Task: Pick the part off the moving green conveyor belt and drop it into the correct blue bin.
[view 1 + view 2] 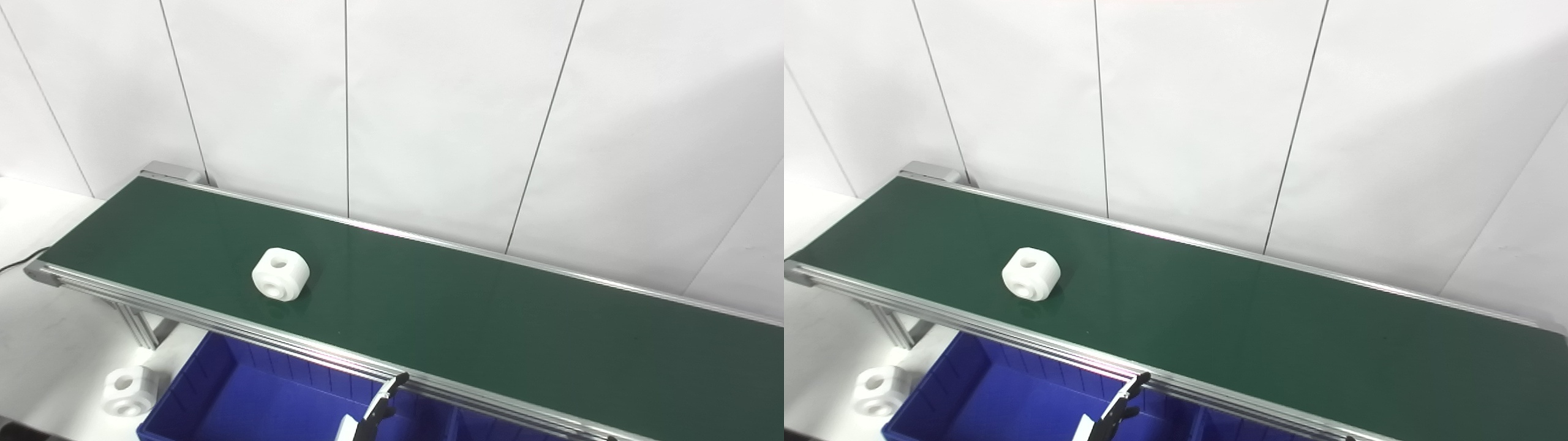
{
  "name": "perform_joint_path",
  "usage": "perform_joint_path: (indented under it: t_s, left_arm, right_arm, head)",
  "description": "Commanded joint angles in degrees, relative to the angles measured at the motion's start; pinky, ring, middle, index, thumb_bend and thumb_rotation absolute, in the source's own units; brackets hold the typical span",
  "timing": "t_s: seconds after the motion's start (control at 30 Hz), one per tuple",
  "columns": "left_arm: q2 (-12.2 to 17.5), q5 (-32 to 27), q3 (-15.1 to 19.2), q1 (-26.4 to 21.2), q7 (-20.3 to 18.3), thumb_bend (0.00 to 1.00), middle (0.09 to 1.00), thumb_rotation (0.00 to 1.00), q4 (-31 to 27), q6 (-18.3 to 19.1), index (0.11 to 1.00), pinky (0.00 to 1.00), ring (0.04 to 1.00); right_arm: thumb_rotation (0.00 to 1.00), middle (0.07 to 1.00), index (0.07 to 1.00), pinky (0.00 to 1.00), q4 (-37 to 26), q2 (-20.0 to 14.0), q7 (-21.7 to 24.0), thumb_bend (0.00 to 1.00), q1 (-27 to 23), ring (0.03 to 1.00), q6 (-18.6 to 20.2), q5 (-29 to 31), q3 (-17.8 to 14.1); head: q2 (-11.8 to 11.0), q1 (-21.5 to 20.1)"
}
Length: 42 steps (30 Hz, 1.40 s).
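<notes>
A white part [280, 274] lies on the green belt [465, 312], toward the belt's left end and closer to its near rail than to the far one. It is a chunky rounded block with one round hole facing up and another on the side facing the camera, and nothing touches it. The belt runs from far left to near right between two silver rails, along a white panelled wall [429, 110]. Below the near rail, at the bottom of both views, stands a blue bin [257, 404], and a second bin [490, 429] sits just right of it, showing only as a strip. A second part [127, 391], white and of the same shape, rests on the white counter [43, 343] just left of the first bin, near the belt's leg, outside the bin. Apart from a dark speck of a second hand's fingertip at the bottom edge further right, only the tip of one robot hand [375, 411] shows, black fingers [395, 381] and a white piece rising from the bottom edge over the first bin, with the top fingertip at the near rail. It holds nothing that can be seen, but too little shows to tell how far open it is, or which arm it belongs to. It is well apart from the part on the belt. A dark cable [18, 260] lies on the counter at the far left.
</notes>
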Motion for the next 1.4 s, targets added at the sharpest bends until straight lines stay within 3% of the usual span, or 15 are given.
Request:
perform_joint_path:
  t_s: [0.0, 0.23, 0.27, 0.33, 0.4, 0.5, 0.57, 0.73, 0.87, 0.93, 1.03, 1.1, 1.23, 1.37]
  left_arm:
    - [-2.7, 0.0, -2.1, -1.4, 1.2, 0.86, 0.947, 0.8, 0.6, -2.6, 0.903, 0.83, 0.927]
    - [-2.2, 0.7, -2.9, -1.2, 1.3, 0.87, 0.944, 0.8, -0.6, -2.5, 0.899, 0.84, 0.927]
    - [-1.7, 1.9, -3.5, -0.9, 1.5, 0.93, 0.932, 0.76, -1.6, -2.6, 0.888, 0.81, 0.914]
    - [0.3, 6.0, -5.5, 0.4, 1.2, 0.93, 0.928, 0.73, -7.6, -2.9, 0.892, 0.77, 0.899]
    - [2.0, 9.0, -6.7, 1.3, 0.0, 0.94, 0.908, 0.62, -14.2, -2.5, 0.874, 0.71, 0.861]
    - [4.5, 15.7, -5.6, 0.5, -1.3, 0.98, 0.851, 0.54, -24.1, -0.1, 0.836, 0.64, 0.804]
    - [6.0, 19.0, -4.0, -0.9, -2.2, 1.0, 0.817, 0.51, -27.6, 1.5, 0.809, 0.62, 0.772]
    - [15.2, 26.2, 1.5, -11.1, -14.1, 1.0, 0.825, 0.52, -33.4, 9.2, 0.834, 0.72, 0.792]
    - [21.8, 27.8, 2.5, -19.6, -23.7, 1.0, 0.83, 0.47, -32.5, 14.4, 0.838, 0.76, 0.807]
    - [24.4, 28.4, 2.4, -22.6, -26.3, 1.0, 0.824, 0.44, -31.3, 15.4, 0.832, 0.74, 0.795]
    - [27.9, 28.8, 2.1, -27.5, -28.2, 1.0, 0.79, 0.38, -27.3, 15.4, 0.801, 0.7, 0.762]
    - [30.0, 29.8, 1.8, -30.4, -29.8, 1.0, 0.798, 0.39, -24.2, 15.9, 0.814, 0.72, 0.77]
    - [32.7, 30.9, 0.9, -34.5, -29.2, 1.0, 0.813, 0.38, -17.5, 15.5, 0.752, 0.76, 0.795]
    - [34.8, 32.1, -1.1, -38.9, -28.7, 1.0, 0.835, 0.41, -8.7, 15.8, 0.769, 0.79, 0.825]
  right_arm:
    - [1.0, 1.0, 1.0, 1.0, -0.4, 0.2, 0.2, 0.89, -0.7, 1.0, -3.7, 0.6, -0.1]
    - [1.0, 1.0, 1.0, 1.0, 0.3, 0.3, 0.2, 0.89, -1.2, 1.0, -4.2, 0.4, -0.2]
    - [1.0, 1.0, 1.0, 1.0, 0.1, 0.4, 0.2, 0.89, -1.1, 1.0, -4.0, 0.4, -0.2]
    - [1.0, 1.0, 1.0, 1.0, -0.3, 0.5, 0.5, 0.89, -1.1, 1.0, -3.6, 0.6, 0.0]
    - [1.0, 1.0, 1.0, 1.0, -0.6, 0.7, 0.7, 0.9, -1.2, 1.0, -3.2, 0.7, 0.1]
    - [1.0, 1.0, 1.0, 1.0, -1.3, 1.1, 1.1, 0.9, -1.5, 1.0, -2.2, 0.9, 0.3]
    - [1.0, 1.0, 1.0, 1.0, -1.6, 1.4, 1.2, 0.89, -1.7, 1.0, -1.6, 0.9, 0.3]
    - [1.0, 1.0, 1.0, 1.0, -2.4, 2.1, 1.3, 0.91, -2.2, 1.0, -1.2, 0.3, 0.4]
    - [1.0, 1.0, 1.0, 1.0, -2.6, 2.5, 0.8, 0.92, -2.2, 1.0, -1.0, -0.1, 0.2]
    - [1.0, 1.0, 1.0, 1.0, -2.9, 2.7, 0.7, 0.92, -2.2, 1.0, -0.8, -0.3, 0.2]
    - [1.0, 1.0, 1.0, 1.0, -3.4, 3.1, 0.6, 0.91, -2.1, 1.0, -0.6, -0.7, 0.1]
    - [1.0, 1.0, 1.0, 1.0, -3.8, 3.4, 0.4, 0.91, -2.0, 1.0, -0.4, -1.3, 0.2]
    - [1.0, 1.0, 1.0, 1.0, -4.2, 4.1, 0.3, 0.87, -2.1, 1.0, -0.3, -1.5, 0.2]
    - [1.0, 1.0, 1.0, 1.0, -4.8, 4.4, 0.0, 0.89, -2.1, 1.0, 0.1, -1.9, 0.1]
  head:
    - [0.0, 0.0]
    - [0.1, 0.7]
    - [0.1, 0.8]
    - [1.0, 0.9]
    - [1.6, 0.7]
    - [1.8, 0.7]
    - [2.0, 0.8]
    - [3.3, 0.2]
    - [3.8, 0.4]
    - [4.0, 0.5]
    - [4.3, 0.6]
    - [4.4, 0.5]
    - [4.6, 0.2]
    - [4.8, -0.1]
